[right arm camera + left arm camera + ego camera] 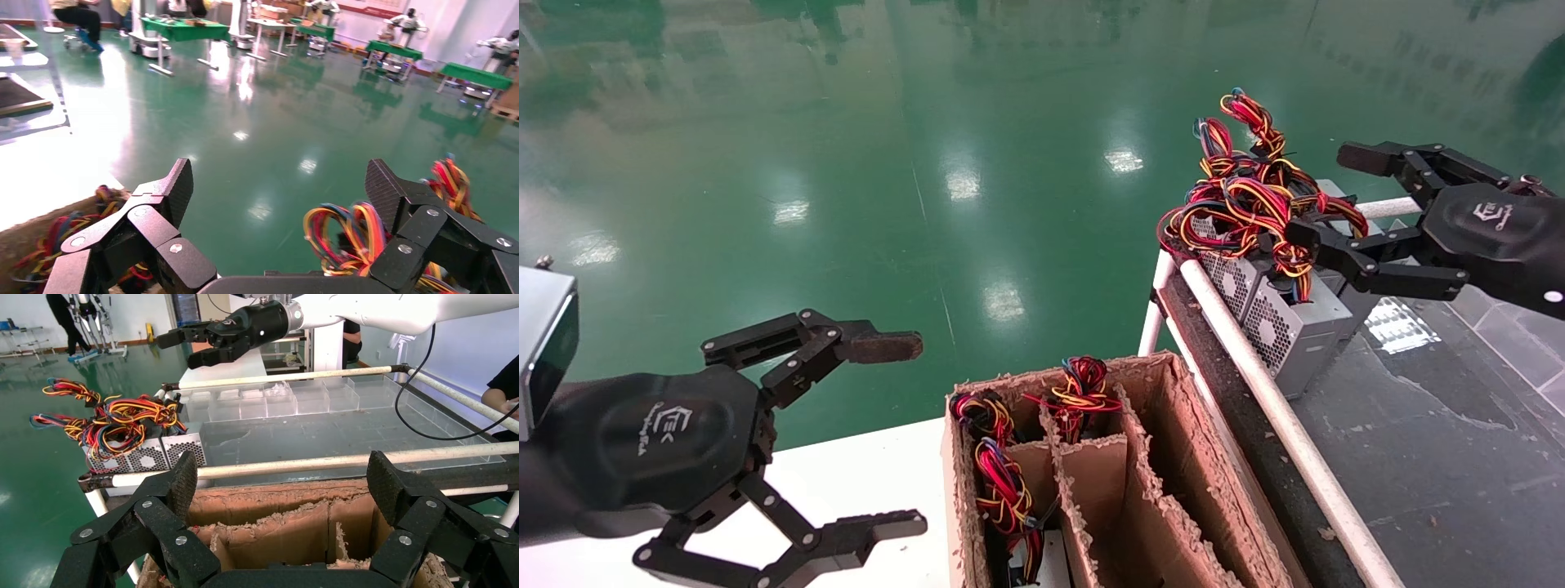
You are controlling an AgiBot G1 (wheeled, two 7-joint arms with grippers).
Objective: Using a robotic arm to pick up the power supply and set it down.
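Grey power supplies (1287,327) with perforated fan grilles stand side by side at the near edge of a dark table (1434,457), under a tangle of red, yellow and black wires (1246,196). The white robotic arm's right gripper (1328,194) hovers open over that tangle, its lower finger clear of the wires and gripping nothing. The right wrist view shows the wires (355,236) beside one finger of the right gripper (280,187). My left gripper (903,434) stays open low on the left. The left wrist view shows the left gripper (283,478), the power supplies (147,454) and the robotic arm (343,312).
A torn cardboard box (1140,457) with dividers stands below the table and holds more wired units (1005,490). A white rail (1279,416) runs along the table's edge. Clear plastic bins (294,398) line its far side. A white surface (862,465) lies beside the box.
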